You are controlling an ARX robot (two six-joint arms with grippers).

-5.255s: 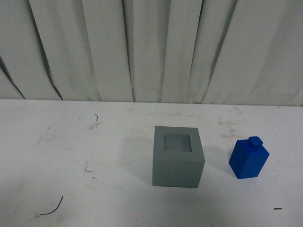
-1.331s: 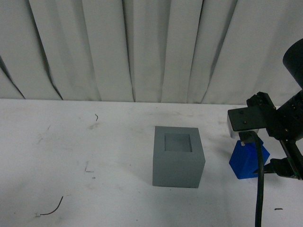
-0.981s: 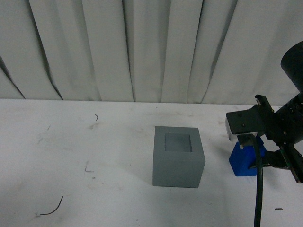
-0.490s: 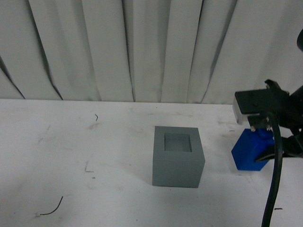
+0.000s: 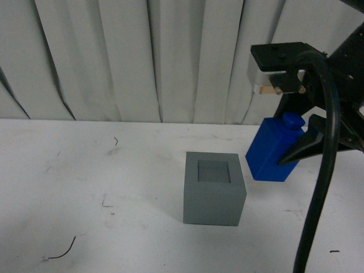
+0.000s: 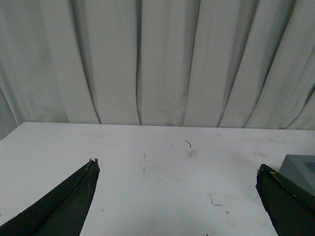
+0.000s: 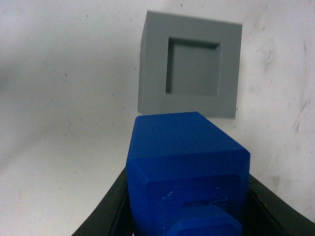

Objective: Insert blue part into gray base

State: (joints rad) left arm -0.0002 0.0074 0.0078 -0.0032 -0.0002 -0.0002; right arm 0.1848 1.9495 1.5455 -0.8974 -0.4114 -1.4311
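The gray base [image 5: 214,189] stands on the white table [image 5: 85,182], its square recess facing up. My right gripper [image 5: 296,145] is shut on the blue part [image 5: 269,149] and holds it tilted in the air, to the right of the base and above table level, knob end toward the gripper. In the right wrist view the blue part [image 7: 184,162] sits between the black fingers [image 7: 106,216] with the gray base [image 7: 189,66] beyond it. My left gripper [image 6: 177,172] is open and empty over bare table; a corner of the gray base [image 6: 300,169] shows beside one finger.
A pleated white curtain [image 5: 170,57] hangs behind the table. Small dark scraps lie on the table: a thin curved wire [image 5: 62,250] at front left and a short one [image 5: 116,141] near the back. A black cable [image 5: 318,187] hangs from the right arm.
My right gripper closed on the blue part, lifted it off the table and carried it up and left toward the gray base. The base has not moved.
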